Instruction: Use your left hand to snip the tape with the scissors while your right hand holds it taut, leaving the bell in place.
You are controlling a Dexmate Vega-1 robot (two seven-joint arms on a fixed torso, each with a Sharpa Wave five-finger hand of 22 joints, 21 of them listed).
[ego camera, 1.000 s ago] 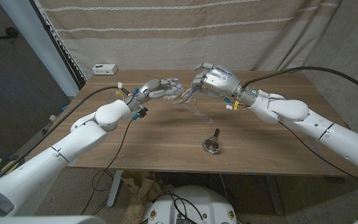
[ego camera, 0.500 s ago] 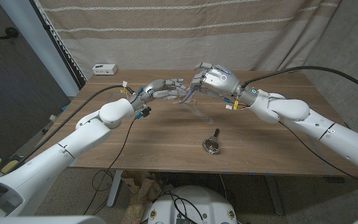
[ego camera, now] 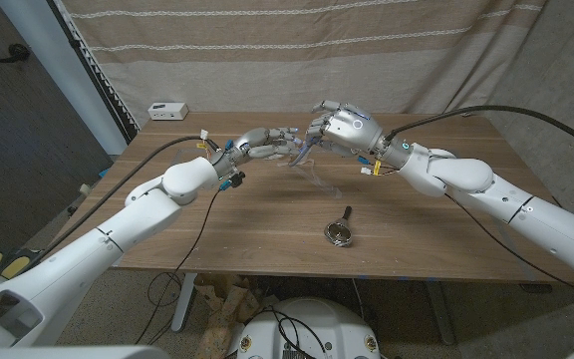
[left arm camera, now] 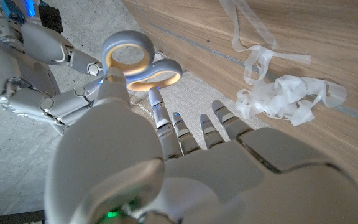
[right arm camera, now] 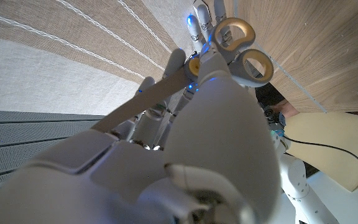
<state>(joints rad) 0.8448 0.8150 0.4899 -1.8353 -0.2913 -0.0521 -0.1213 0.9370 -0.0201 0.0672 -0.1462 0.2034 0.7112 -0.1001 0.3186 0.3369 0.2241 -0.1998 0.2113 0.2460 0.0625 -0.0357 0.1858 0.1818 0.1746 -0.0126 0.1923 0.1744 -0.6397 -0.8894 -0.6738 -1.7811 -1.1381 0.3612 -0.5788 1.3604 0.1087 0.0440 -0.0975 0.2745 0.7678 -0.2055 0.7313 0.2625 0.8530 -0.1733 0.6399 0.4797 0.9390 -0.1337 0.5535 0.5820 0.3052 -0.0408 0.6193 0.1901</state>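
Scissors (ego camera: pixel 300 148) with grey, yellow-lined handle rings (left arm camera: pixel 140 62) hang in the air between my two hands over the far middle of the table. My right hand (ego camera: pixel 345 128) grips them by the blade end, and the rings (right arm camera: pixel 238 40) stick out past its fingers. My left hand (ego camera: pixel 267 143) reaches in with fingers straight; its thumb lies against one ring and its fingertips (right arm camera: pixel 202 15) sit just under the rings. A crumpled strip of clear tape (ego camera: pixel 315 175) lies on the wood (left arm camera: pixel 288 99) below the hands. The small metal bell (ego camera: pixel 340 232) stands nearer the front edge.
A white box (ego camera: pixel 167 110) sits at the table's far left corner. A striped curtain (ego camera: pixel 297 50) hangs close behind the far edge. Bare wood (ego camera: pixel 247 219) stretches left of the bell.
My left hand has moved right toward the right hand, closing the gap to the scissors' rings. The right hand, tape and bell have stayed put.
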